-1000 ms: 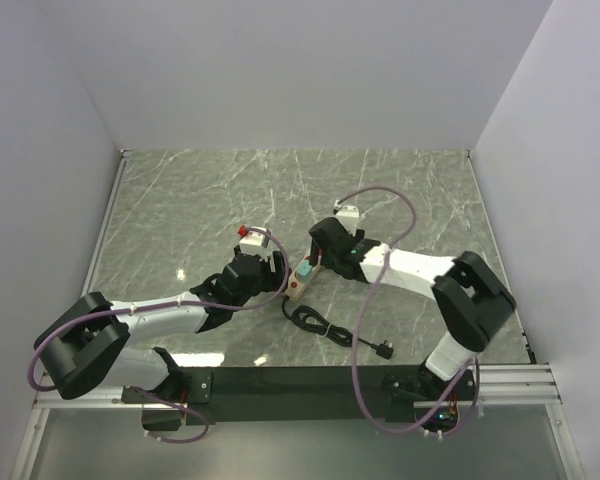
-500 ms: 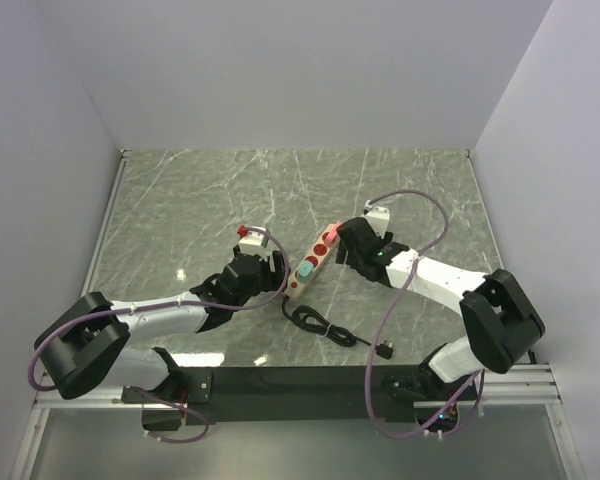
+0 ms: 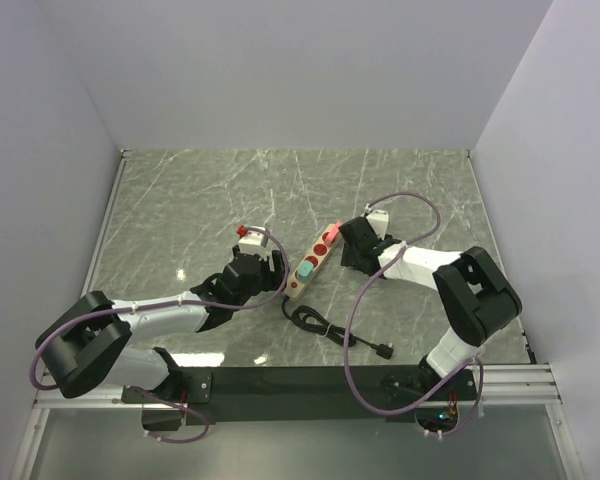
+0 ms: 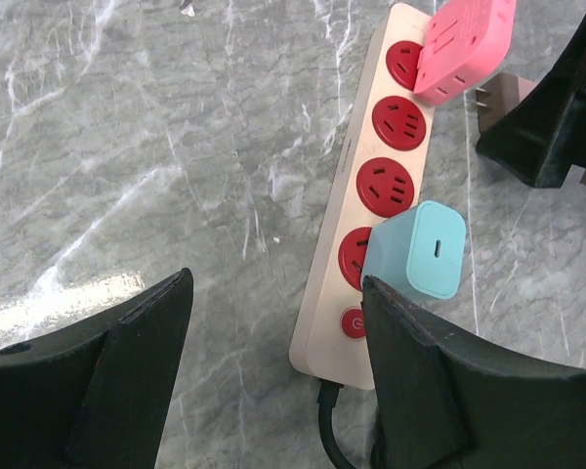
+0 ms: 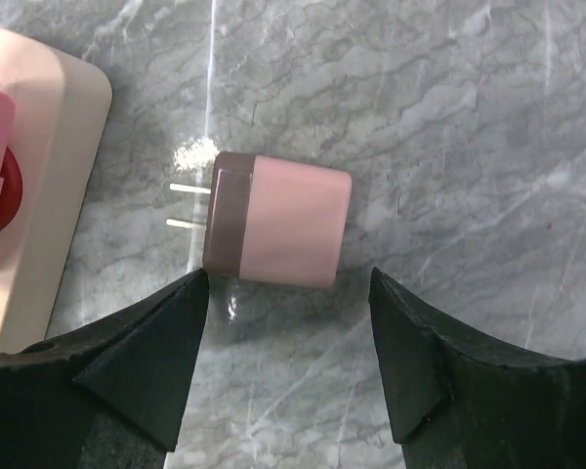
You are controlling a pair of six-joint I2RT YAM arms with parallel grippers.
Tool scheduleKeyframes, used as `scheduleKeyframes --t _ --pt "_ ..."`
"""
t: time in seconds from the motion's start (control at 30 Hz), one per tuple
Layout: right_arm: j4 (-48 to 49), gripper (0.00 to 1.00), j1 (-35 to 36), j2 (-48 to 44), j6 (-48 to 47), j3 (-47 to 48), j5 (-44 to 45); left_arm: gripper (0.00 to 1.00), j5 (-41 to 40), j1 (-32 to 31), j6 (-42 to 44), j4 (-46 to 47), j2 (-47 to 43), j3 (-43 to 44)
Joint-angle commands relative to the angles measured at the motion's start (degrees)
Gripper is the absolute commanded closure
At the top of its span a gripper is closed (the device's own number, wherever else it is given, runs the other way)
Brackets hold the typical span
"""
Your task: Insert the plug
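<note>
A beige power strip (image 3: 318,250) with red sockets lies slanted mid-table. A light blue charger (image 4: 416,250) sits in its socket nearest the switch, and a pink adapter (image 4: 463,43) sits in the far socket. A loose pink plug (image 5: 279,232) lies flat on the marble beside the strip's far end (image 5: 31,195), prongs pointing at the strip. My right gripper (image 5: 288,362) is open just above and short of this plug, touching nothing. My left gripper (image 4: 273,376) is open and empty at the strip's switch end, its right finger (image 4: 439,391) beside the cord.
The strip's black cord (image 3: 325,328) coils toward the near edge and ends in a black plug (image 3: 385,350). White walls close the table at the back and sides. My right gripper (image 4: 557,117) shows in the left wrist view, beside the strip's far end.
My right gripper has moved off the power strip to its right side and now hovers over the loose pink plug. The strip is uncovered. The left arm has barely moved.
</note>
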Motion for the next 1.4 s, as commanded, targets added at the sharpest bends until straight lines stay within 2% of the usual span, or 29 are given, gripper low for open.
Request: scheduleKeyframes --t 0.0,0.2,0.3,0.4,0.47,0.5,0.53,0.57,0.6,0.7,0.83,0.97,1.03,1.17,1.37 --pt "3.34 0.27 -0.72 0.99 -0.97 2.06 0.26 0.25 -0.53 0.26 0.1 0.88 0.65 1.85" --pt "5.19 0.27 -0.99 2.83 -1.23 2.76 -0.01 0.25 -0.97 0.18 0.01 0.44 0.3 1.76" --pt "5.19 0.31 -1.25 3.71 -1.06 3.38 0.34 0.25 -0.88 0.18 -0.17 0.26 -0.31 1.58" --pt "5.19 0.45 -1.6 4.59 -1.06 3.64 -0.45 0.25 -0.71 0.18 -0.08 0.18 -0.4 1.67" --pt "5.19 0.6 -1.6 4.33 -1.14 3.47 -0.71 0.25 -0.1 0.18 -0.34 0.26 -0.4 1.85" --pt "5.27 0.78 -1.6 4.16 -1.23 2.95 -0.88 0.25 0.08 0.18 -0.34 0.26 -0.49 1.85" --pt "5.45 0.88 -1.69 3.2 -1.32 2.68 -1.06 0.25 0.26 0.18 -0.34 0.18 -0.49 2.02" --pt "5.54 0.97 -1.6 2.67 -1.93 2.15 -1.15 0.25 0.78 0.18 -0.26 0.09 -0.58 2.37" --pt "5.8 1.0 -1.6 1.79 -2.55 1.71 -1.24 0.25 0.96 0.18 -0.26 0.09 -0.84 2.55" --pt "7.38 1.0 -1.16 -2.34 -5.97 -0.3 -1.94 0.25 2.8 0.18 0.18 -0.44 -2.15 3.43" --pt "14.39 1.0 0.24 -12.53 -11.86 -5.05 -6.41 0.25 6.75 0.18 0.1 0.17 -5.23 3.6" --pt "21.26 1.0 2.08 -20.88 -19.31 -10.49 -17.63 0.25 10.01 0.18 -0.78 -0.17 -8.66 3.95" --pt "24.41 1.0 4.37 -24.65 -22.05 -11.99 -20.56 0.26 11.33 0.18 -1.13 -1.14 -10.42 4.22" --pt "27.59 1.0 9.37 -28.97 -28.81 -14.8 -24.7 0.27 14.4 0.18 -2.71 -0.88 -13.49 4.22" --pt "29.62 1.0 16.59 -30.83 -32.52 -14.47 -29.89 0.28 17.48 -0.09 -4.21 0.17 -13.33 4.13"
